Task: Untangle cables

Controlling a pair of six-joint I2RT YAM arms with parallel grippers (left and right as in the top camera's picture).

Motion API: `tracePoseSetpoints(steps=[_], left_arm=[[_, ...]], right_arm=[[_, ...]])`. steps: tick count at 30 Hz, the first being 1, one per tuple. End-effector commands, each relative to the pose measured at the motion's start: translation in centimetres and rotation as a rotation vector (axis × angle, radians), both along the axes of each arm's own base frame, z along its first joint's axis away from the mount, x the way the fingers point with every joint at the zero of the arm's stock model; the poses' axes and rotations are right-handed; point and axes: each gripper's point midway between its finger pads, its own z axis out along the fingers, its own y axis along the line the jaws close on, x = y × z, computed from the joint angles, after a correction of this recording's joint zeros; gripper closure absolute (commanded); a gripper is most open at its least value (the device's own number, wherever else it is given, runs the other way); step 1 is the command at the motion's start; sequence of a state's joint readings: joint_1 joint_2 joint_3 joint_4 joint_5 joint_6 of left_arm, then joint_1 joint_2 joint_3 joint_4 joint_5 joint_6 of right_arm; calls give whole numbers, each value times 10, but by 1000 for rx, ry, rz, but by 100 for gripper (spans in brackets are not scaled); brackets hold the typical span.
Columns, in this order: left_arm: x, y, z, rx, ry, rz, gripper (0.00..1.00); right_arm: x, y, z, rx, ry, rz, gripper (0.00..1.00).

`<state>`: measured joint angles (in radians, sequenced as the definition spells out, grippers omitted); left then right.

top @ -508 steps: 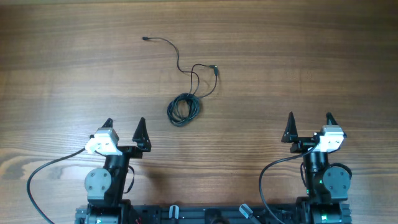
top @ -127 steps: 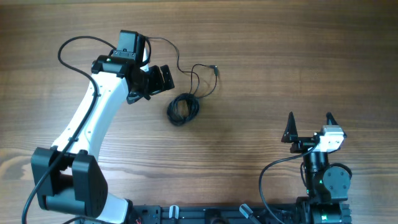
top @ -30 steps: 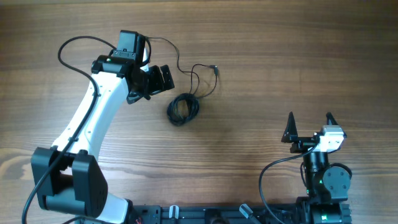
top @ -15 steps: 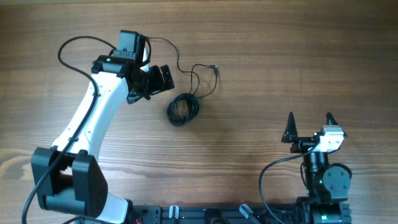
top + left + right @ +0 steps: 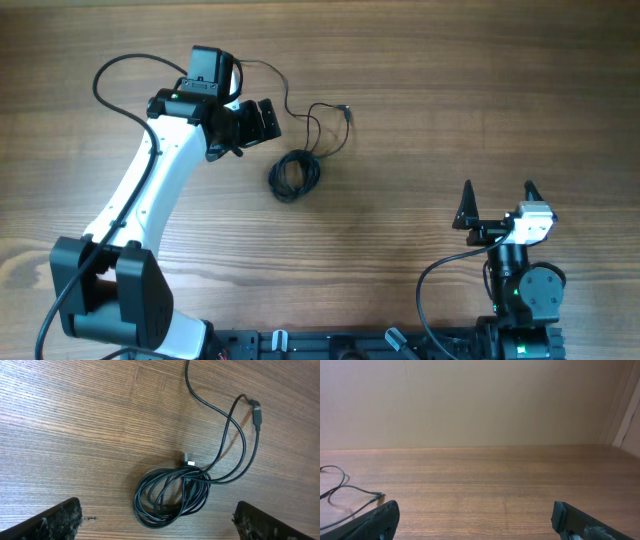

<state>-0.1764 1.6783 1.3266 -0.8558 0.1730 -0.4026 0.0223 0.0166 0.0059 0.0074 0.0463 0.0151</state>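
The cables lie as one thin black tangle on the wooden table. A tight coil [image 5: 295,175] sits at its near end, and a loose loop runs from it to a small plug [image 5: 345,112]. One strand [image 5: 268,68] leads off behind the left arm. In the left wrist view the coil [image 5: 172,495] lies low in the frame, with the loop's plug [image 5: 257,412] at upper right and a pale plug tip [image 5: 189,460] on the coil. My left gripper [image 5: 248,128] [image 5: 160,529] hovers just left of the tangle, open and holding nothing. My right gripper [image 5: 497,205] [image 5: 475,525] is parked at the near right, open and empty.
The left arm's white link [image 5: 140,200] slants across the left of the table, with its thick black wiring [image 5: 110,75] looping above it. The right wrist view shows bare wood, a beige wall [image 5: 480,400] behind it, and a bit of cable [image 5: 340,490] at far left.
The left gripper has swung out to beside the tangle and its fingers stand a little closer together than before. The cables and the right arm have not moved.
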Motion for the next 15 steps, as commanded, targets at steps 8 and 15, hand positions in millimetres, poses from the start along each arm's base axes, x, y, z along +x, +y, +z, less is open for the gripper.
tracePoseSetpoints(steps=[8,15], left_arm=[[-43,5,-73,45,213,-7,46],[-57,8,-98,47,243,10,45]], right_arm=[[0,-4,2,12,-10,-20,0],[0,-4,2,12,-10,-20,0]])
